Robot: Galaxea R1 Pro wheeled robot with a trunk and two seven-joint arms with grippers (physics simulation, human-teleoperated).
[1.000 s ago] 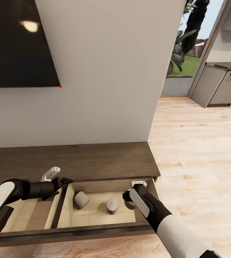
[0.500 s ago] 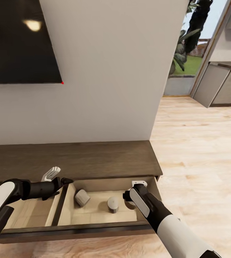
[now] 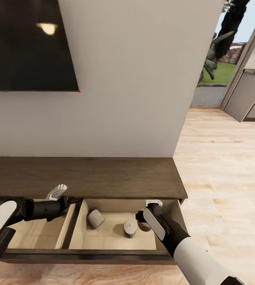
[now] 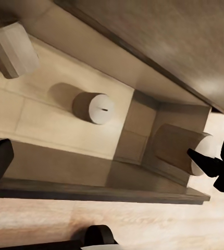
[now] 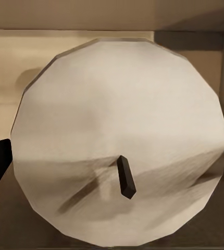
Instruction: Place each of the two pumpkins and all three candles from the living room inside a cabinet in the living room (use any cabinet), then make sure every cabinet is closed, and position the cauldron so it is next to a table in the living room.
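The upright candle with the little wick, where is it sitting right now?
In the head view the upright candle stands inside the open drawer of the cabinet, right of the tipped candle and just left of the right claw.

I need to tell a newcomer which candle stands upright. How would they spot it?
Under the black TV runs a long dark cabinet with its right drawer open. In that drawer, the upright candle stands in the middle with its wick on top, while its neighbour, the tipped candle, lies on its side.
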